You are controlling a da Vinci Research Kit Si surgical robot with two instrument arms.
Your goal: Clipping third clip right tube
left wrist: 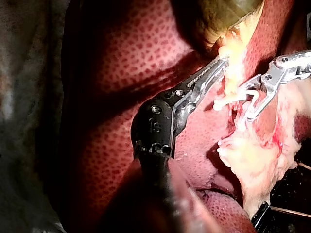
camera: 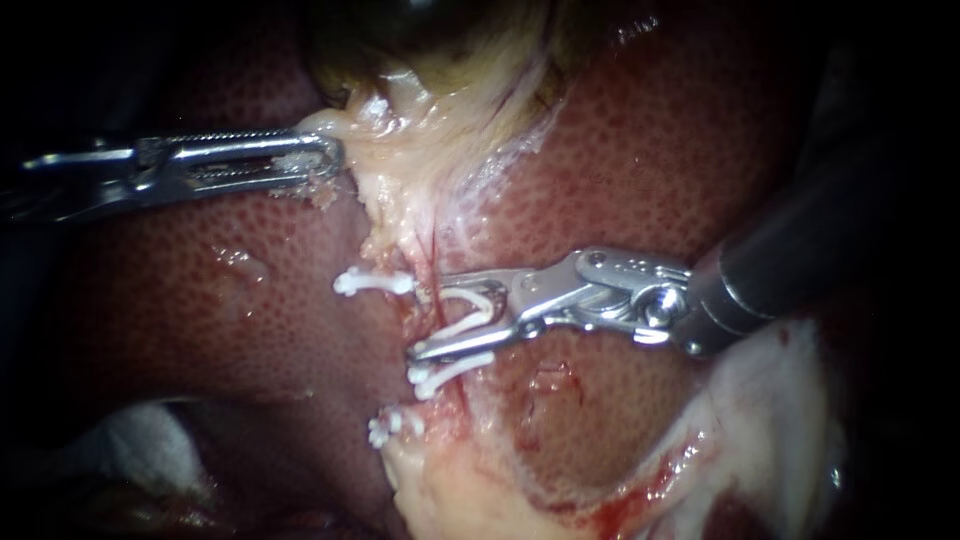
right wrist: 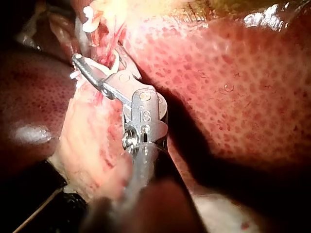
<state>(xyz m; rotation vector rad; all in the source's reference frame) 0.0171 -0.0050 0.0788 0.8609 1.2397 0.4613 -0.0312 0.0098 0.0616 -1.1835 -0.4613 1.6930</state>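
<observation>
A thin reddish tube (camera: 432,252) runs down from the pale tissue (camera: 400,170) under the gallbladder (camera: 440,30). My right instrument (camera: 428,316) reaches it from the right. Its jaws stand apart around the tube and hold a white open clip (camera: 468,308) between them. Other white clips show: one just above (camera: 372,283), two below (camera: 445,375) (camera: 395,425). My left instrument (camera: 330,160) is shut on the pale tissue by the gallbladder, which it also grips in the left wrist view (left wrist: 219,64). There the right instrument (left wrist: 246,104) holds the clip (left wrist: 233,99).
Mottled red liver (camera: 230,280) lies all around. Pale fatty tissue (camera: 760,420) with blood stains lies at the lower right, and white gauze (camera: 150,440) at the lower left. In the right wrist view the instrument (right wrist: 85,65) lies over pale tissue (right wrist: 87,136).
</observation>
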